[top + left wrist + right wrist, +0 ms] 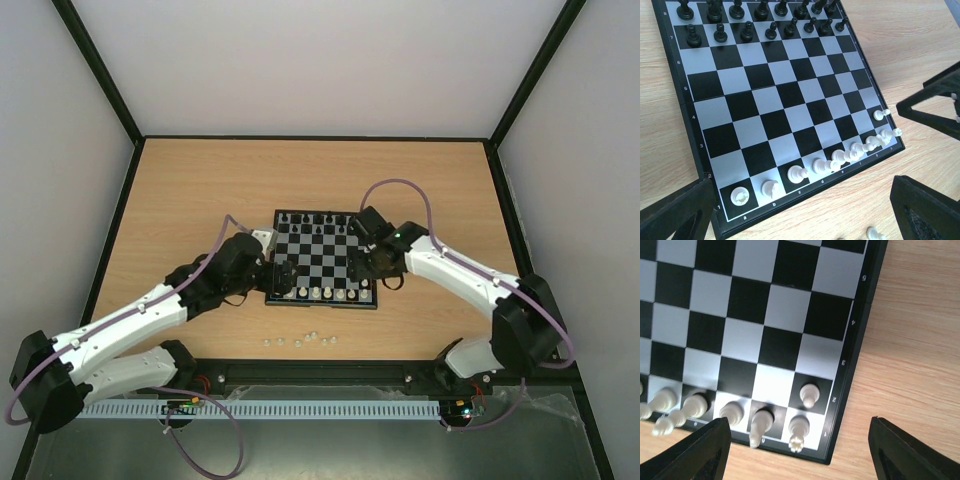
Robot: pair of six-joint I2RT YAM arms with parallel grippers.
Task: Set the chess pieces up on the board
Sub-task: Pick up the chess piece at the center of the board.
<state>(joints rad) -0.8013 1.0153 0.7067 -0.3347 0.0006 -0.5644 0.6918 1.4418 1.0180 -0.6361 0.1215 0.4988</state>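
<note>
The board lies mid-table, also in the left wrist view and the right wrist view. White chess pieces fill its near row. One white pawn stands alone on the second row at the right corner, behind the corner rook. Several more white pieces lie loose on the table in front of the board. My right gripper hovers open over that right corner, holding nothing. My left gripper is open over the board's near left corner, empty.
Black pieces stand in the two far rows. A loose white piece lies just off the board's near edge. The right gripper's dark finger shows at the left wrist view's right side. Black frame walls surround the wooden table.
</note>
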